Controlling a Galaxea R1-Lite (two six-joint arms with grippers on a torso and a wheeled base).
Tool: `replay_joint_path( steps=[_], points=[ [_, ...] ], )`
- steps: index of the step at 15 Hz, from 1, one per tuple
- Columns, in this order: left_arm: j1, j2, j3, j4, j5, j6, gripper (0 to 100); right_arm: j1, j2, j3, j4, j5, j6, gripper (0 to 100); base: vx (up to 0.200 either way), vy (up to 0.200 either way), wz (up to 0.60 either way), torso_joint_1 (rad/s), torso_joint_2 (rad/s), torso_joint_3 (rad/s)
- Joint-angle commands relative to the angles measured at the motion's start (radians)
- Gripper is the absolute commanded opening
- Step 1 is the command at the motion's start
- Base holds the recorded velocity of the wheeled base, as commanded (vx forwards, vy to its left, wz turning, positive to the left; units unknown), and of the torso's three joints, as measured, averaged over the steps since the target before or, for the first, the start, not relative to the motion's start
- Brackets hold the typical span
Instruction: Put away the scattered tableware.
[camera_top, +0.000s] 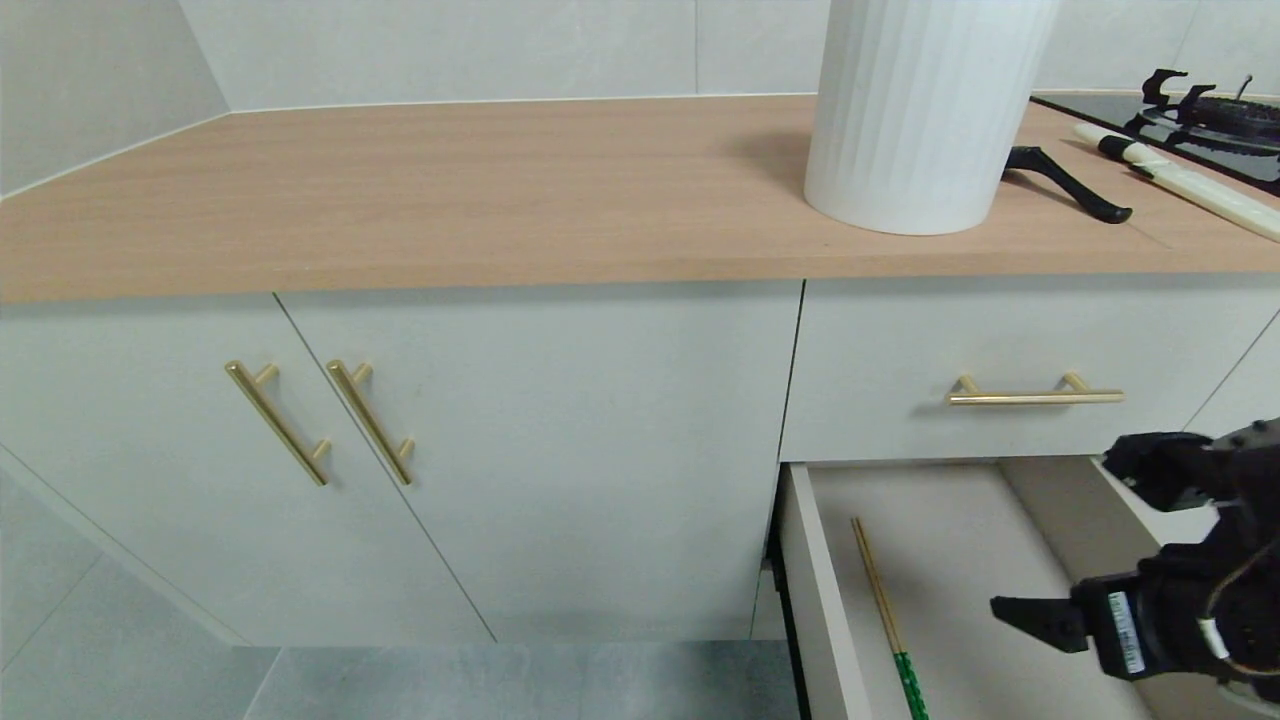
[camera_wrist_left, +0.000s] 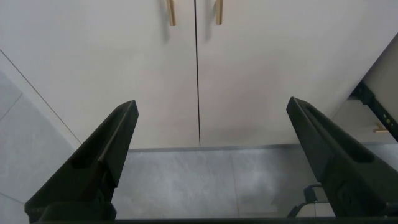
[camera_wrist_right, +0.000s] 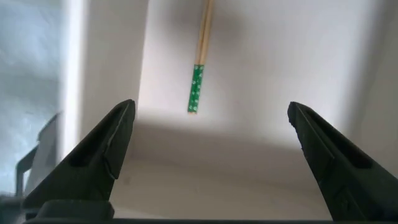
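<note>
Right claw (camera_top: 1050, 535) is spread wide with nothing in it, hanging over the pulled-out drawer (camera_top: 815, 580). Just beyond its tips, the chopsticks (camera_top: 885, 600) with the green ends lie flat on the drawer floor, close to the drawer's left wall. Left claw (camera_wrist_left: 211, 106) is gaping too, also empty, facing the bottom of the cabinet doors (camera_wrist_left: 261, 74) and the grey floor (camera_wrist_left: 186, 180). Up on the counter (camera_top: 450, 190) there's a big white ribbed container (camera_top: 925, 110). To its right are a black handle (camera_top: 1070, 185) and a long cream utensil (camera_top: 1190, 180), near the stove (camera_top: 1220, 115).
</note>
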Motion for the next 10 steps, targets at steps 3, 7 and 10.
replay_joint_path(
  steps=[3, 7, 10],
  points=[
    [0.0, 0.002, 0.0, 0.0, 0.0, 0.0, 100, -0.113, -0.25, -0.077, 0.074, 0.005, -0.122, 100, 0.0, 0.0, 0.0, 0.0, 0.0, 0.0],
    [0.0, 0.002, 0.0, 0.0, 0.0, 0.0, 100, -0.116, -0.266, -0.071, 0.071, 0.001, -0.131, 100, 0.0, 0.0, 0.0, 0.0, 0.0, 0.0],
    [0.0, 0.0, 0.0, 0.0, 0.0, 0.0, 100, -0.116, -0.273, -0.068, 0.071, 0.001, -0.154, 100, 0.0, 0.0, 0.0, 0.0, 0.0, 0.0]
  ],
)
